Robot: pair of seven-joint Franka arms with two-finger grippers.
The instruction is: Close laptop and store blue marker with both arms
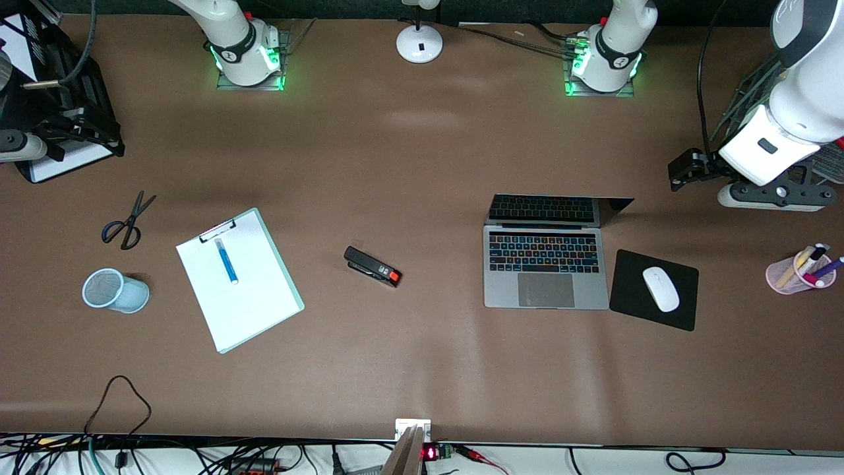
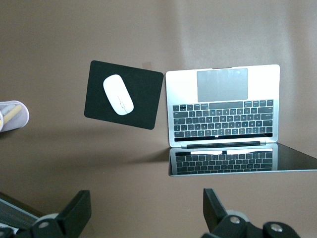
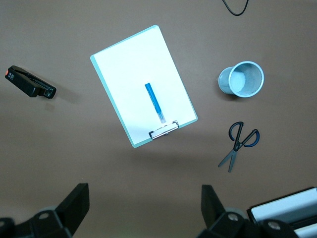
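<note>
You are viewing the laptop [image 1: 546,272] sitting open at the centre-right of the front view, beside a mouse pad [image 1: 633,297] carrying a white mouse [image 1: 661,289]. The clipboard [image 1: 250,310] is lying at centre-left, with the blue marker [image 1: 225,260] resting on it near the clip. The left gripper [image 2: 143,218] and right gripper [image 3: 143,215] are hanging released, each at its wrist view's bottom edge.

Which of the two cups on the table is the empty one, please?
The pale blue mesh cup at the right arm's end of the table, beside the clipboard, is empty. The pink cup at the left arm's end holds markers.
</note>
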